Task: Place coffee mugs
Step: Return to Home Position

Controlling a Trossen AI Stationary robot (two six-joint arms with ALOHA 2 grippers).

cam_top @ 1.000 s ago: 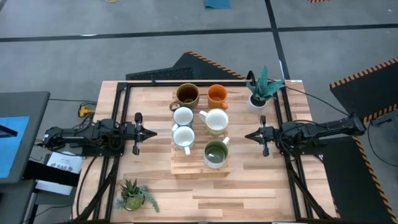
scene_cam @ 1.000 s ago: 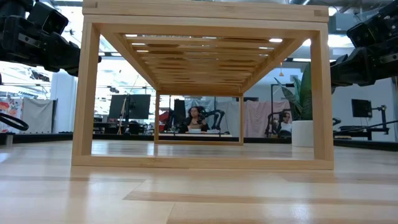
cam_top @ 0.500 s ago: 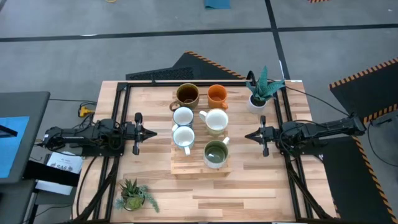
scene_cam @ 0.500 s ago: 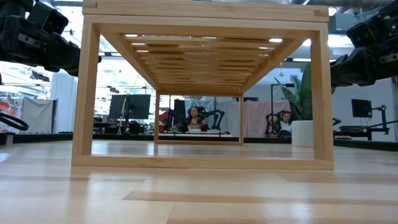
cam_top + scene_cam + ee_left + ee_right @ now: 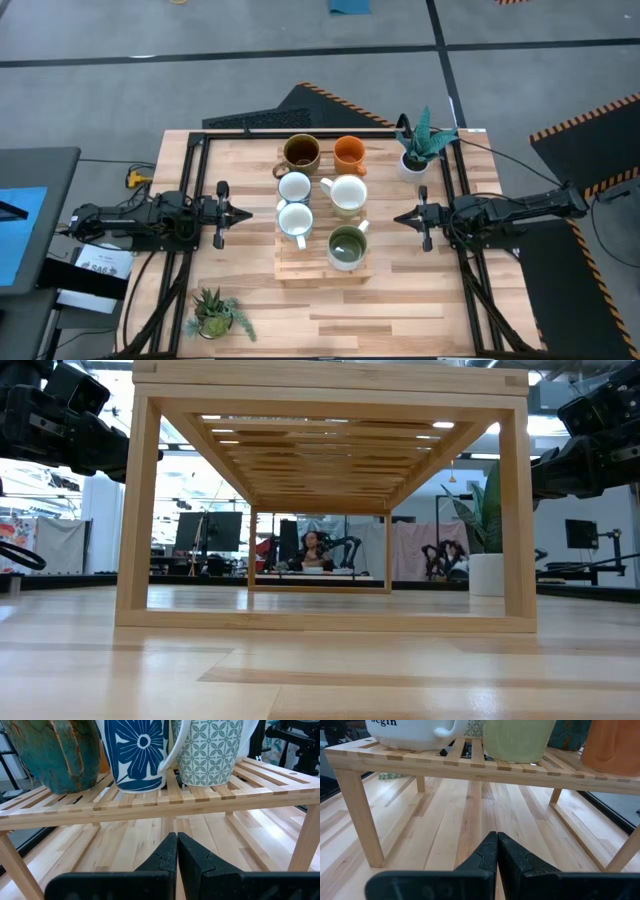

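Observation:
Six mugs stand by their bases on a slatted wooden rack [image 5: 317, 268] at the table's middle: brown [image 5: 301, 152], orange [image 5: 349, 153], white [image 5: 294, 186], pale cream [image 5: 348, 193], white [image 5: 295, 218] and olive green [image 5: 347, 246]. My left gripper [image 5: 247, 213] is shut, left of the rack and pointing at it, touching nothing. My right gripper [image 5: 397, 218] is shut, right of the rack and pointing at it. The left wrist view shows the shut fingers [image 5: 177, 839] below the rack's top, under a blue-flowered mug [image 5: 140, 750]. The right wrist view shows the shut fingers [image 5: 497, 838] and the orange mug [image 5: 612, 745].
A potted plant in a white pot [image 5: 418, 148] stands at the table's far right, and another plant [image 5: 213, 313] at its near left. The rack [image 5: 330, 500] has open room under its top. Bare wood lies on the near side of the rack. A person sits in the room behind.

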